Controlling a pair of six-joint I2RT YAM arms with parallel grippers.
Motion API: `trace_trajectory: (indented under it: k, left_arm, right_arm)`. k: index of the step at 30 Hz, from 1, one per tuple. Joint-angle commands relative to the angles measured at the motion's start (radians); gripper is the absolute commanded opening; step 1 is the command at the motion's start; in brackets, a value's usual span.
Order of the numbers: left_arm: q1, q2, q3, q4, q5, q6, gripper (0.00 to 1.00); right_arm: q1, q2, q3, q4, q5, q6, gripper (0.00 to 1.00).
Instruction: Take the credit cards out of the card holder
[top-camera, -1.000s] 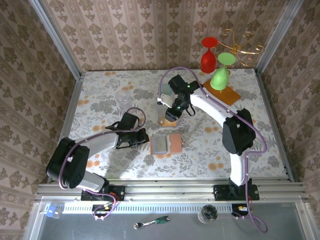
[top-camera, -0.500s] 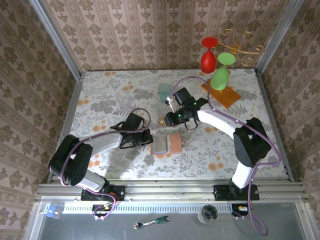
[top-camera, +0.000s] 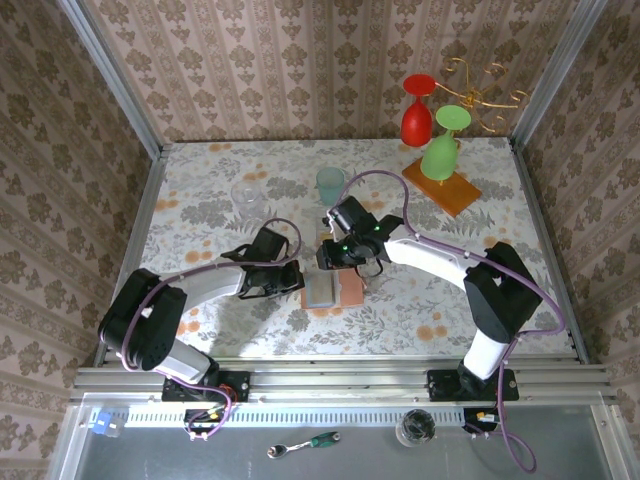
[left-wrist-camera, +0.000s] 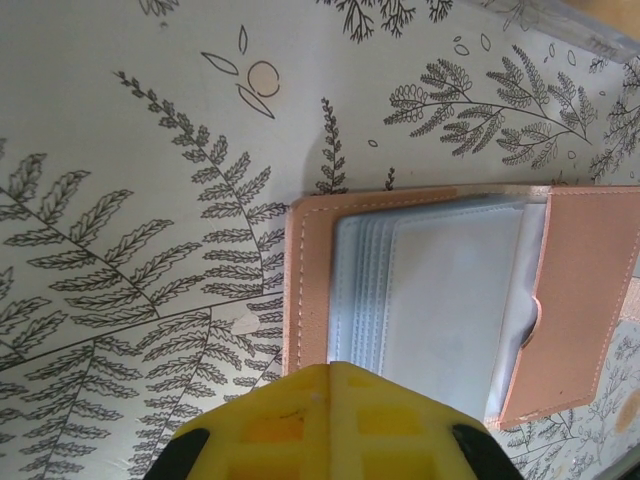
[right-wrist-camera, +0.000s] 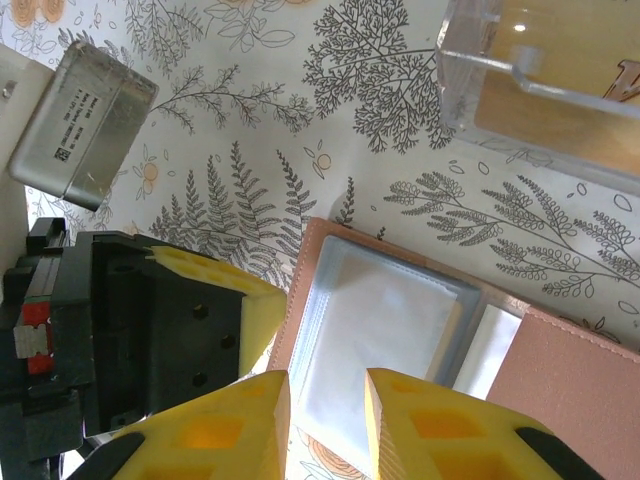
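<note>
Looking down from above, you are seeing the flowered table (top-camera: 200, 200) carrying most things, with both arms reaching toward its middle. Your left gripper (top-camera: 292, 280) is sitting at the 9 o'clock edge of the card holder (top-camera: 335, 290). Its yellow fingertips are almost closed, most likely pinching the thin leather there. Your right gripper (top-camera: 336, 262) is hanging over the holder's 12 o'clock side, its fingers standing slightly parted above the grey pockets and pinching nothing. At the table's 2 o'clock corner the wooden slab (top-camera: 455, 192) is bearing a green glass (top-camera: 440, 155). The card holder is lying open and flat, just toward 6 o'clock of the table's middle, with its grey pockets facing up. At its 12 o'clock the teal cup (top-camera: 330, 183) is standing well apart. Near the holder, an orange-gold card (right-wrist-camera: 570, 40) is showing through a clear tray (right-wrist-camera: 470, 60)
</note>
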Motion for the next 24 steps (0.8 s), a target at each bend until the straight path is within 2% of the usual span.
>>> trace_trajectory:
  k: [1, 10, 18, 24]
  left_arm:
    - [-0.003, 0.026, -0.023, 0.018, 0.002, -0.001, 0.0]
    - [0.002, 0.047, -0.044, 0.041, 0.006, -0.007, 0.0]
    - [0.008, 0.051, -0.045, 0.04, 0.005, -0.003, 0.0]
    - [0.008, 0.047, -0.048, 0.04, 0.003, -0.005, 0.0]
  right_arm:
    - [0.002, -0.01, -0.013, -0.024, 0.033, 0.051, 0.28]
    - [0.006, 0.05, 0.014, -0.065, -0.034, 0.081, 0.29]
    - [0.015, 0.07, -0.022, -0.005, -0.135, 0.142, 0.41]
    - [0.026, 0.091, -0.036, -0.002, -0.137, 0.188, 0.43]
